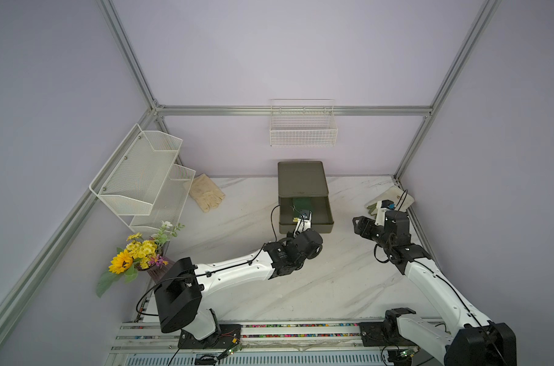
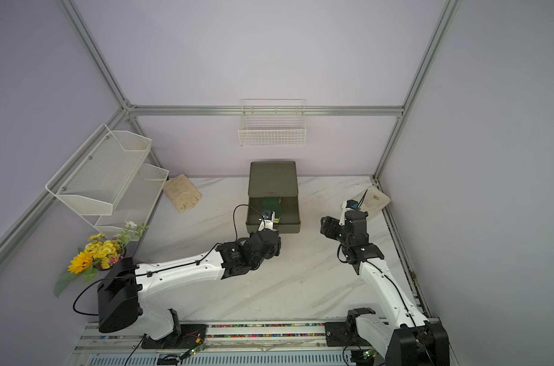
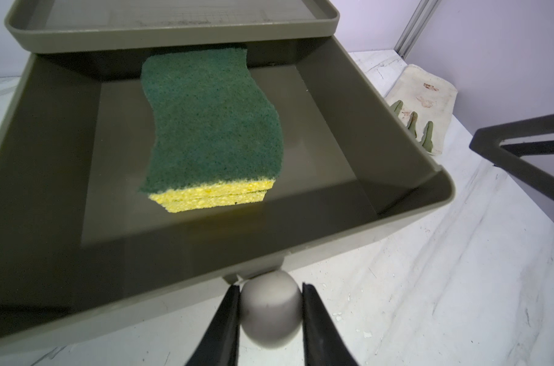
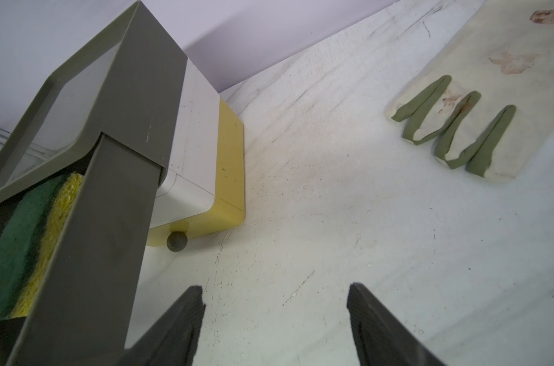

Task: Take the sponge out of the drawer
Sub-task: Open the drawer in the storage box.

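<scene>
The olive drawer (image 3: 174, 269) stands open from its cabinet (image 1: 302, 179), which sits at the middle of the back edge of the worktop (image 1: 332, 291). The sponge (image 3: 212, 126) lies green side up over yellow on the drawer floor, its far end tucked under the cabinet top. The left jaws are clamped on the round grey knob (image 3: 270, 313) at the drawer front. The right jaws stand wide apart, gripping nothing, above bare worktop near the right edge, with a stained glove (image 4: 491, 95) close by.

Top cams overhead, wrist cams close; all share drawer (image 1: 324, 227).
</scene>
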Robot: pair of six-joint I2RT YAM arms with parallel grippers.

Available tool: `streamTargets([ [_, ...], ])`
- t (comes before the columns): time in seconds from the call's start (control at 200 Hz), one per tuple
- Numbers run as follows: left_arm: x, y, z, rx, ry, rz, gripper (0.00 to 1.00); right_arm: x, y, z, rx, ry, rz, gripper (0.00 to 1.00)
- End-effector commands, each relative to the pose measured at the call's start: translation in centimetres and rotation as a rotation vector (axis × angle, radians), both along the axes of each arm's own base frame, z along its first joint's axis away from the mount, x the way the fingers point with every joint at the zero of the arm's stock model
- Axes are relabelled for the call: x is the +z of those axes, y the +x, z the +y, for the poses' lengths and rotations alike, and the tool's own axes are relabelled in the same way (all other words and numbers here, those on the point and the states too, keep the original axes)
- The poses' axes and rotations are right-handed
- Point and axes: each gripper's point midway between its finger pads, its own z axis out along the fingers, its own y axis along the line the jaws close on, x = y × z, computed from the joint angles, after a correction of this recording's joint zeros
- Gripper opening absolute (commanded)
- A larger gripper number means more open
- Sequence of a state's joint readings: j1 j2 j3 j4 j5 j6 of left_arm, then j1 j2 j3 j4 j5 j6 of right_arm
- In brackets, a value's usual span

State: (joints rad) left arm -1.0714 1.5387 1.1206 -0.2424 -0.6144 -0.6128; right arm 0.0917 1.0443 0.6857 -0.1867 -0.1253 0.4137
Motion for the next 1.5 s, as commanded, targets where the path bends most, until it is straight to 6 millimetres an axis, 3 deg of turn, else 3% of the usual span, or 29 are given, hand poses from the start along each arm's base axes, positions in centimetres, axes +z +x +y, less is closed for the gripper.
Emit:
streamTargets([
  [0.0,2.2,-0.7,0.0,0.016,-0.079,-0.03,0.0,-0.1,-0.1,-0.1,-0.004,0.005,-0.009,0.76],
  [0.2,2.3,-1.6,-0.1,0.006,-0.09,-0.026,0.0,-0.1,0.0,-0.1,-0.003,0.002,-0.008,0.76],
  [0.435,1.8,-2.0,-0.2,-0.005,-0.091,-0.012,0.1,-0.2,0.0,-0.1,0.0,-0.004,-0.005,0.76],
  [0.685,1.3,-2.2,-0.4,-0.011,-0.089,0.0,0.27,-0.2,0.1,-0.1,0.0,-0.005,-0.006,0.76],
  [0.85,1.5,-2.4,-0.4,-0.02,-0.091,0.001,0.5,-0.2,0.1,-0.1,0.001,-0.007,-0.006,0.76],
  [1.14,2.6,-3.6,-0.2,-0.067,-0.079,0.016,0.63,-0.3,0.1,-0.1,0.002,-0.01,-0.002,0.76],
  [1.16,4.0,-3.9,0.2,-0.073,-0.105,0.002,0.64,-0.3,0.1,-0.2,0.002,-0.011,-0.002,0.76],
  [1.28,5.8,-4.7,0.8,-0.11,-0.104,-0.015,0.72,-0.3,0.1,-0.2,0.002,-0.014,-0.002,0.76],
  [1.495,10.9,-5.2,2.1,-0.169,-0.047,-0.1,0.93,-0.5,0.1,-0.2,0.003,-0.013,0.002,0.76],
])
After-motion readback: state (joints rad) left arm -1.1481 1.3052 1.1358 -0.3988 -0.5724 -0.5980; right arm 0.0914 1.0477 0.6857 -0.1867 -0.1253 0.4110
